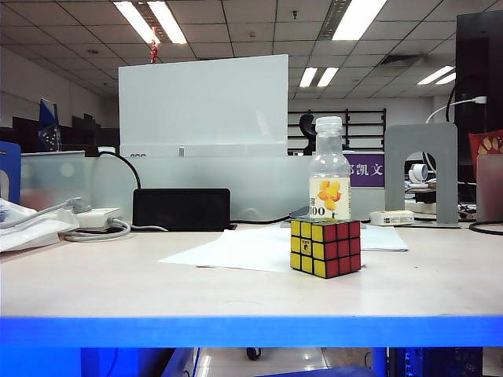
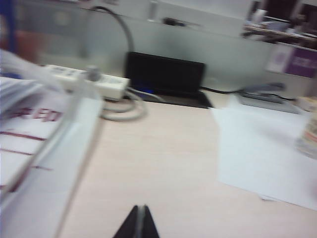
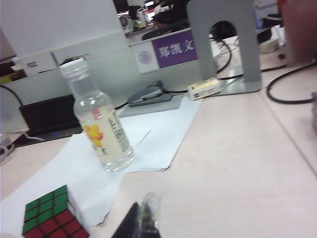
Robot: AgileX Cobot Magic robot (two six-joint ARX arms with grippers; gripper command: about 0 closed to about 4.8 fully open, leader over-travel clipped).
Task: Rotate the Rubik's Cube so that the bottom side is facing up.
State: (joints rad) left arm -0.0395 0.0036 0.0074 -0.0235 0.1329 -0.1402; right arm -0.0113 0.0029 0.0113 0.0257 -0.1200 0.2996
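Blue edging [image 1: 251,330] runs along the front of the pale table [image 1: 118,283], lowest in the exterior view. Just right of centre sits the Rubik's Cube [image 1: 325,247], yellow and red faces showing, on white paper [image 1: 236,250], with a clear bottle [image 1: 329,169] upright behind it. A black box [image 1: 181,208] and frosted partition [image 1: 236,184] stand farther back under ceiling lights. Left gripper [image 2: 138,223] and right gripper [image 3: 141,220] each hover over the table with fingers pressed together, empty.
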